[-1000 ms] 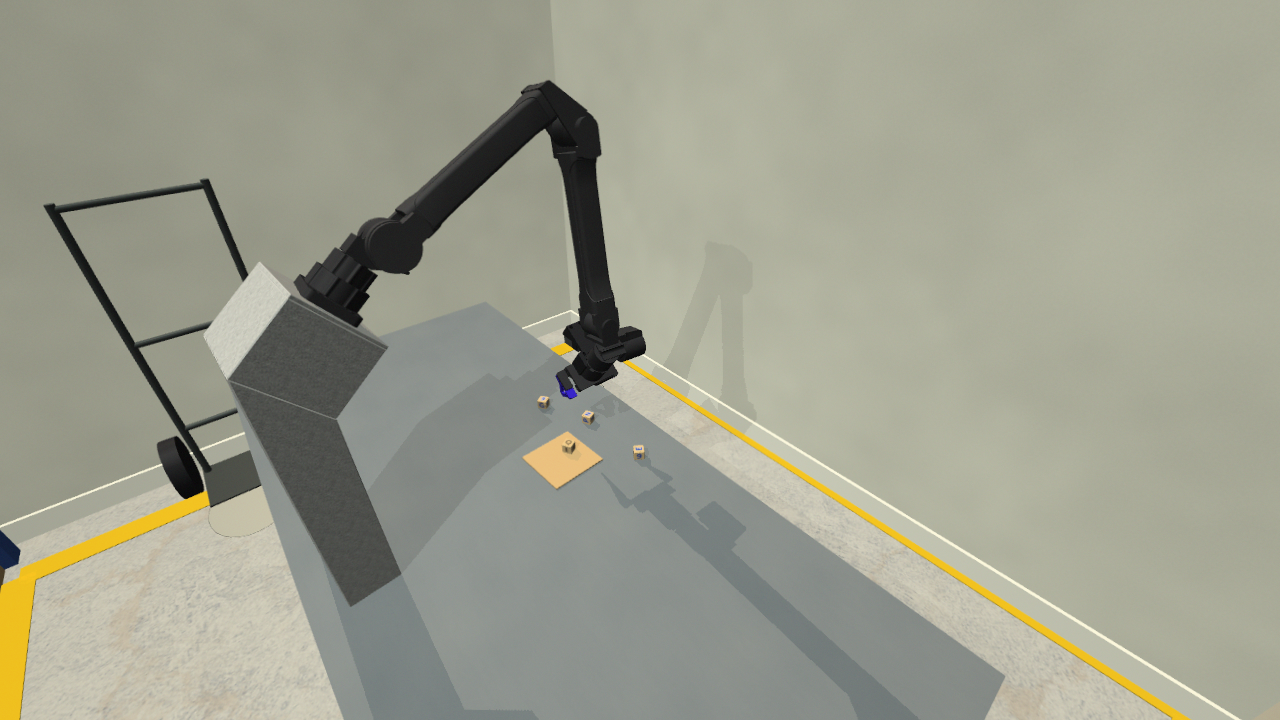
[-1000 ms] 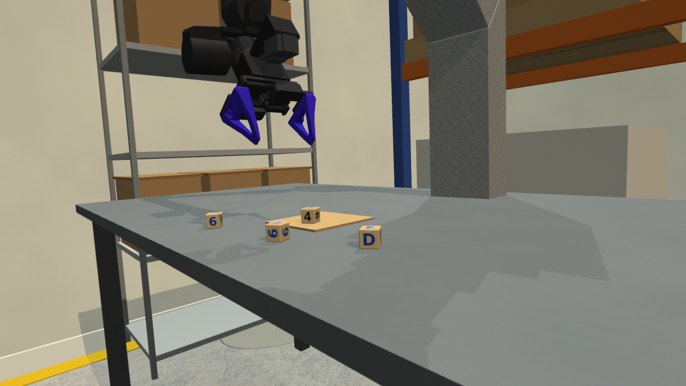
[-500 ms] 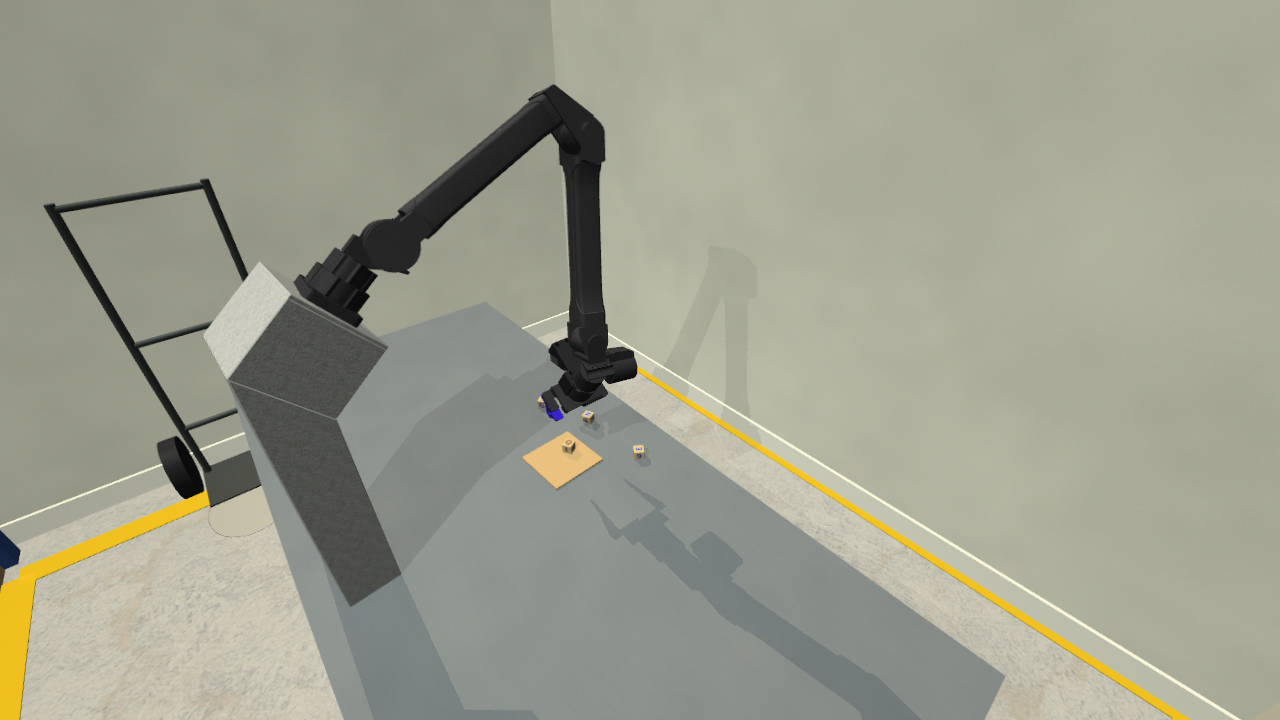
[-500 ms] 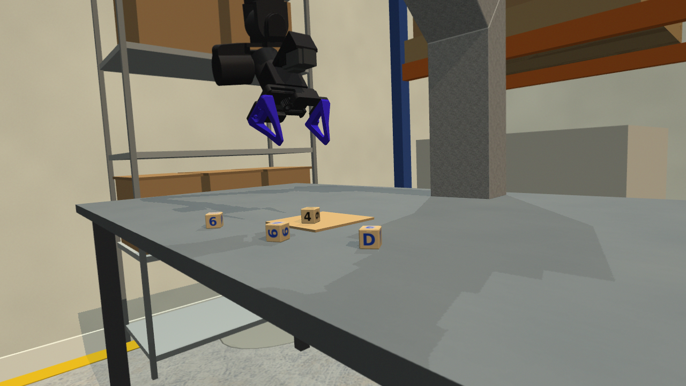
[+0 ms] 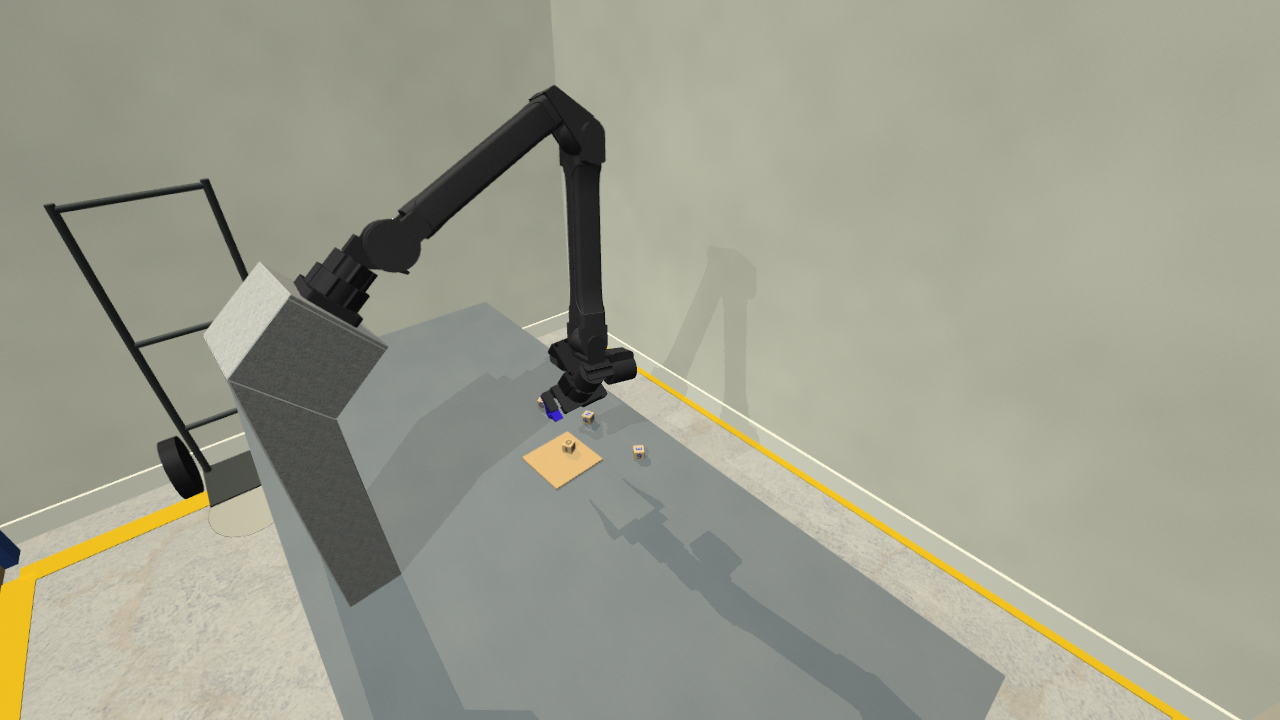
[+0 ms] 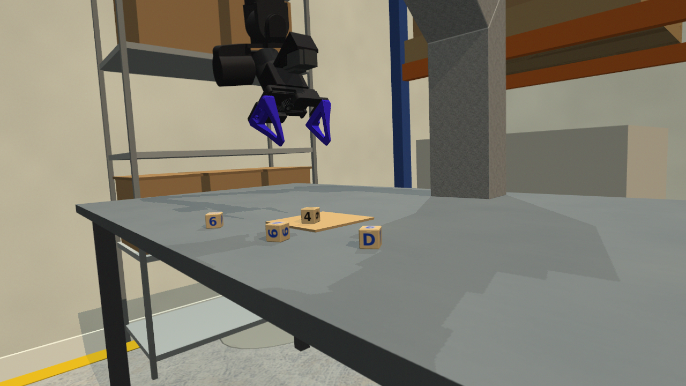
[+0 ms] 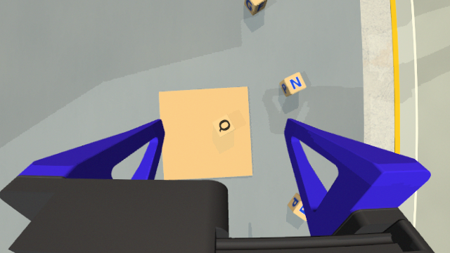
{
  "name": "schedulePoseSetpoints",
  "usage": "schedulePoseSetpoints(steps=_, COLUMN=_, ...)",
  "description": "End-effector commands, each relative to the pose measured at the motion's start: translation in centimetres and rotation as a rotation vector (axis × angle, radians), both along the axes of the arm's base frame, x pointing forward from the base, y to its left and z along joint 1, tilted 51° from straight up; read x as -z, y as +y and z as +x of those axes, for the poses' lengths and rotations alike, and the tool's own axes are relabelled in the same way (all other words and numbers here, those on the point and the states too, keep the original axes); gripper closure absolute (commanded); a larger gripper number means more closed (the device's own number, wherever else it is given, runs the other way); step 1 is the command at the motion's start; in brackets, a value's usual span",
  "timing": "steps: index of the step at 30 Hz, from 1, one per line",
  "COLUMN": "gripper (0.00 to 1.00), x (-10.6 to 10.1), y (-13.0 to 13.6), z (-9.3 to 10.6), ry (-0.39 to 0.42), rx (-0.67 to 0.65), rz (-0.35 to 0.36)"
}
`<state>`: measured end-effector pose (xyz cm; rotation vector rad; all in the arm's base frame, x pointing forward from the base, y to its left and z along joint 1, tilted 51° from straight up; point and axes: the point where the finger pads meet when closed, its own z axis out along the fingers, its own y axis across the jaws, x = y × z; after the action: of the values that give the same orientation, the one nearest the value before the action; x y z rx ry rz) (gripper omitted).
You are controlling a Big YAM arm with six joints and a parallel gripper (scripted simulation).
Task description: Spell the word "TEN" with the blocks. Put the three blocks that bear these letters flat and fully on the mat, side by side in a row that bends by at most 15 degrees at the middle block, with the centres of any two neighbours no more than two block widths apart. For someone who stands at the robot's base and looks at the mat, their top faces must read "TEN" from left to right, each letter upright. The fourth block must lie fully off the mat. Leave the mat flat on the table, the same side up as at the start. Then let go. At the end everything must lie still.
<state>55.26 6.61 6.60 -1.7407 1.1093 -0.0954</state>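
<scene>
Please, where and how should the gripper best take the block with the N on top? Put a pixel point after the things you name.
Grip the N block (image 5: 588, 417) (image 6: 277, 231) (image 7: 293, 84) by two opposite upright sides, probably from straight above: it sits flat, and its edges are turned relative to the fingers, so rotate first.

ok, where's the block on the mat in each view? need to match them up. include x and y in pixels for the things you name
Top: block (image 5: 568, 445) (image 6: 310, 215) (image 7: 223, 125) a little below and left of centre.
Exterior: a little below and left of centre, black 4 showing.
Wrist: at centre, Q up.
Shared landmark: the tan mat (image 5: 554, 467) (image 6: 335, 221) (image 7: 197, 147) under it.
</scene>
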Motion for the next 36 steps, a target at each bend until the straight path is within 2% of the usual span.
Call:
schedulePoseSetpoints(steps=1, gripper=0.0, x=0.3, y=0.6, z=-0.5, ry=0.0, rx=-0.016, rz=-0.002)
schedulePoseSetpoints(steps=30, gripper=0.0, x=0.3, y=0.4, z=-0.3, ry=0.002, rx=-0.015, rz=-0.003)
schedulePoseSetpoints(steps=33, gripper=0.0, x=-0.2, y=-1.8, z=1.3, ry=0.01, rx=0.003, rz=-0.002)
schedulePoseSetpoints(steps=36, gripper=0.0, x=-2.3, y=-5.1, z=4.5, ry=0.01, rx=0.004, rz=-0.005)
